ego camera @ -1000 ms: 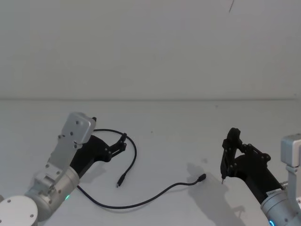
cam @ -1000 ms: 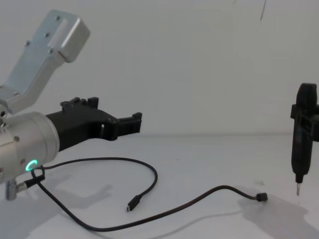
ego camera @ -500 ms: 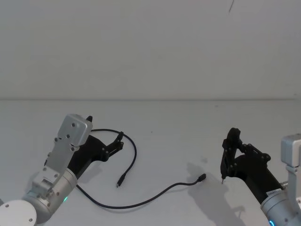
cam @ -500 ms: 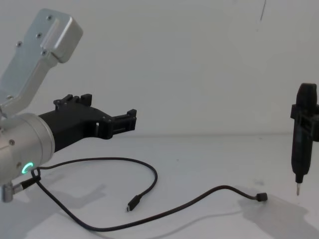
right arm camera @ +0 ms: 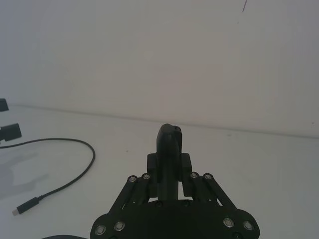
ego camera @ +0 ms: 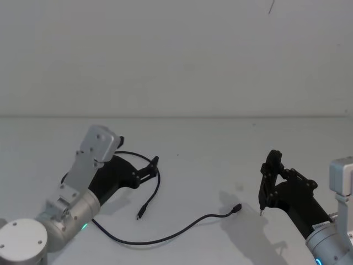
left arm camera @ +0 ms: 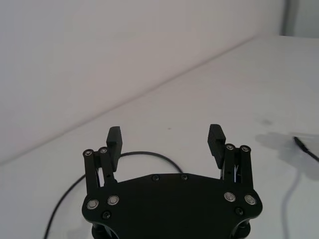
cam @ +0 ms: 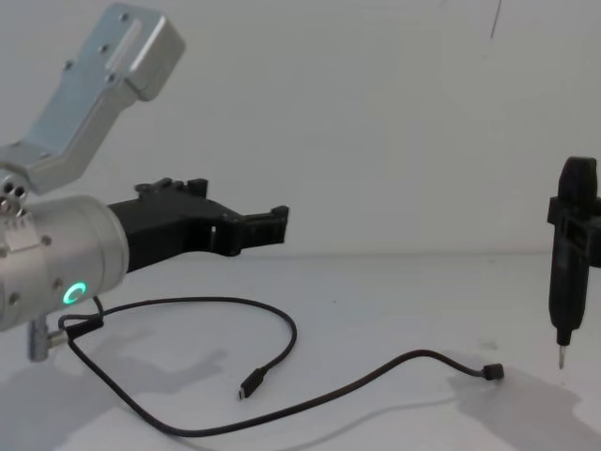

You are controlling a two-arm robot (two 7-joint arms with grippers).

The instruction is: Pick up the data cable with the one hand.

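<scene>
Head view: left gripper (ego camera: pixel 152 164) has advanced over the loop of the data cable (ego camera: pixel 159 181), which lies loose on the bench (ego camera: pixel 209 138) left of centre; no grasp yet. Left wrist view adds: its fingers (left arm camera: pixel 114 139) are spread. Parked at the bench's right side, the right gripper (right arm camera: pixel 169 172) clamps a pen-like tool (cam: pixel 566 263).

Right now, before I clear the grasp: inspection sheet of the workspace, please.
Surface: white table, shadows under both arms.
Job's things: data cable lies loose on the table, not held; one plug at mid-table, the other toward the robot's right.
Clutter: nothing seen.
Grippers: left pincer open, hovering above the cable's loop, not touching it; right pincer shut on a black pen-like tool, metal tip pointing down.
Cables: short black lead with silver connector hangs under the left wrist.
Surroundings: plain white wall behind the table.
</scene>
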